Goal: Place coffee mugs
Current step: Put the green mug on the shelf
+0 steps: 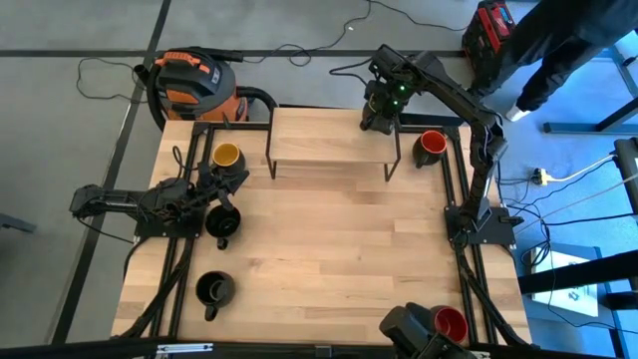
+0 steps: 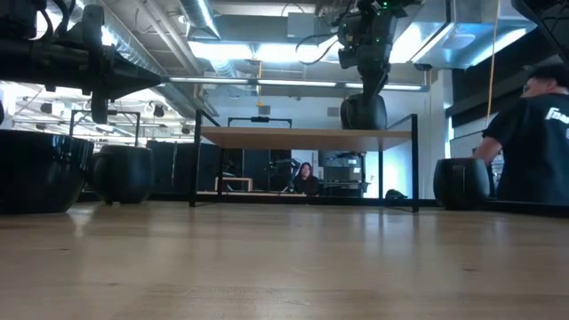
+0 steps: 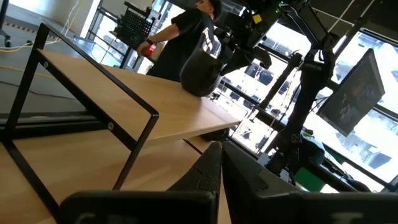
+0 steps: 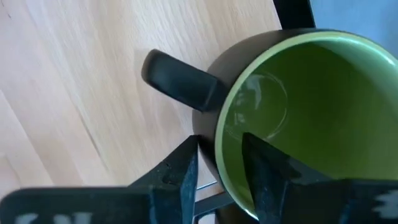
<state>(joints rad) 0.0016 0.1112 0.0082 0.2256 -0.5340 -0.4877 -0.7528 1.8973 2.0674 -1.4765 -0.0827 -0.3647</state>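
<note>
Letting go of green-lined mug rim on shelf: right tool; left tool clenched.

Robotics lab | shop vacuum, ceiling ducts (exposed), floor cables

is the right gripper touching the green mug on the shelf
Touching. The right wrist view shows the right gripper with one finger inside and one outside the green mug's rim, opening around the wall.
</note>
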